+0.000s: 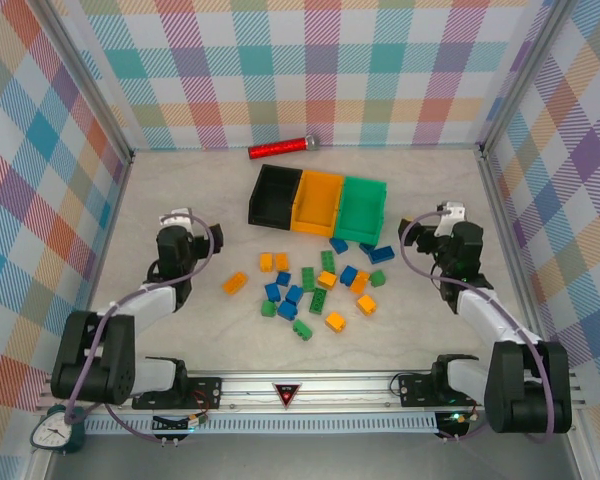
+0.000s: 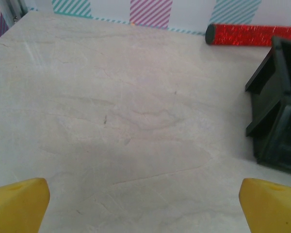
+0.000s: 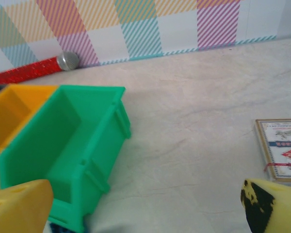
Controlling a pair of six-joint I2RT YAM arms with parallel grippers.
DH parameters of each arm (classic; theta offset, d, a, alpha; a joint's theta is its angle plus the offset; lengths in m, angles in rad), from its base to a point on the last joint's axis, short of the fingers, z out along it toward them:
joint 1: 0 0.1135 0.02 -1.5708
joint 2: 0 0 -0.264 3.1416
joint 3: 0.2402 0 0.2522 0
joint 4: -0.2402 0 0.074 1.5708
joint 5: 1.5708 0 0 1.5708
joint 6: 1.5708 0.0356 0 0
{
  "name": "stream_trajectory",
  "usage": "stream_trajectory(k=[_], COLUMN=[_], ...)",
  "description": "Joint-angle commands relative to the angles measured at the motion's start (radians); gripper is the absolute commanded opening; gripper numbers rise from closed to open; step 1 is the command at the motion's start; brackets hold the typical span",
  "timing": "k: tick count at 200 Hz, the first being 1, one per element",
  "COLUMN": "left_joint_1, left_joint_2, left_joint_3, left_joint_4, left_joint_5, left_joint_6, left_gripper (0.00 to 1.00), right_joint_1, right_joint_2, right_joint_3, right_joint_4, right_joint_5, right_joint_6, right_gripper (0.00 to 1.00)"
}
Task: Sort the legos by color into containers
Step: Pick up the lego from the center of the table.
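Observation:
The legos lie loose on the table in front of the containers in the top view, among them a yellow-orange one (image 1: 235, 283), a blue one (image 1: 381, 254) and a green one (image 1: 302, 329). The containers stand in a row: black (image 1: 275, 195), yellow-orange (image 1: 318, 203), green (image 1: 362, 207). My left gripper (image 1: 205, 232) hovers left of the pile, open, its yellow fingertips (image 2: 17, 204) wide apart over bare table, with the black bin (image 2: 276, 111) to its right. My right gripper (image 1: 430, 225) is open too, just right of the green bin (image 3: 63, 145), nothing between its fingertips (image 3: 274, 206).
A red cylinder with a grey tip (image 1: 280, 148) lies by the back wall behind the bins. A small white card box (image 3: 281, 148) sits on the table right of the right gripper. Checked walls close the table on three sides.

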Motion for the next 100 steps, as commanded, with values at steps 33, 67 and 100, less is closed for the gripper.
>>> stream_trajectory(k=[33,67,100], left_joint_1=[0.008,0.008,0.006], left_joint_2=[-0.087,-0.009,0.097], left_joint_3=[0.283,0.378,0.442], left_joint_4=[-0.633,-0.734,-0.817], left_joint_5=[-0.006,0.332,0.579], left_joint_6=[-0.336,-0.336,-0.355], left_gripper=[1.00,1.00,1.00], right_joint_1=[0.001,0.034,0.145], right_joint_2=[0.108,0.121,0.089], right_joint_3=[0.205,0.200,0.153], right_joint_4=[-0.334,-0.340,-0.329], right_joint_5=[-0.282,-0.255,-0.079], right_joint_6=[0.273,0.319,0.276], right_gripper=[0.99,0.99,0.99])
